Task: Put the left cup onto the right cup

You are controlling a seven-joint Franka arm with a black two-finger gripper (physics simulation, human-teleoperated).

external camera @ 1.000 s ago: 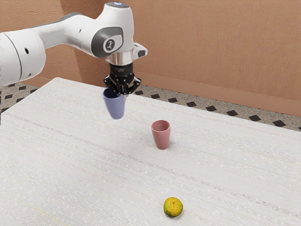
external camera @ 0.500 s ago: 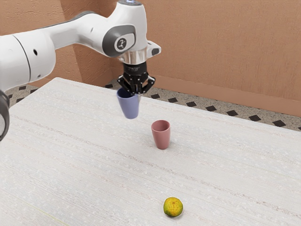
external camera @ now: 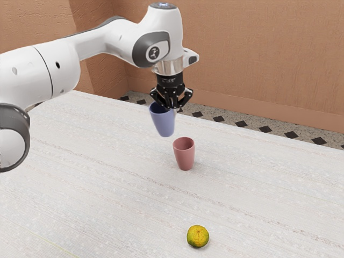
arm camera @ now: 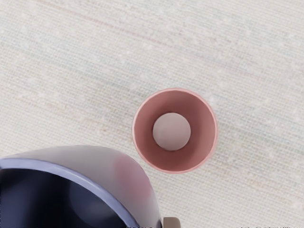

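Note:
A blue cup [external camera: 163,120] hangs in the air above the table, held at its rim by my gripper [external camera: 171,107], which is shut on it. A pink cup [external camera: 184,153] stands upright on the table, just below the blue cup and a little toward the exterior view's right. In the wrist view the blue cup [arm camera: 80,185] looms large right under my hand, and the pink cup [arm camera: 174,130] shows its open mouth and pale bottom just beyond it.
A yellow-green fruit [external camera: 198,236] lies near the table's front edge. The white table [external camera: 80,177] stretches wide around the cups. A brown wall and a checkered floor strip lie behind the table.
My arm has carried the blue cup toward the exterior view's right, from well left of the pink cup to nearly above it. The pink cup and the fruit have stayed put.

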